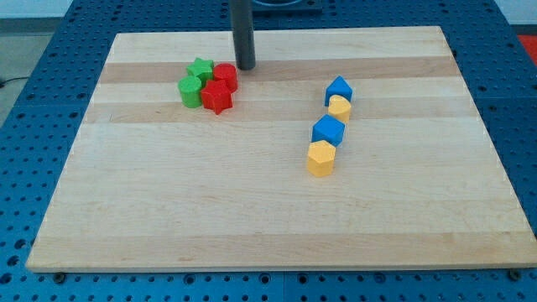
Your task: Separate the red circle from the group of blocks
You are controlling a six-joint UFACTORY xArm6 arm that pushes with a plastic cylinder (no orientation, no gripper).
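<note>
Camera view: my tip (245,66) just right of red circle (225,75); round, no long axis; no tool.

Straight, dark grey rod (244,33)

One camera looks down from the front, raised and tilted; the whole wooden board (277,210) fits in view.

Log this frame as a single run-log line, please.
tip: right of red circle, about touching | red circle: in cluster with red star, green blocks | step: separation not done
</note>
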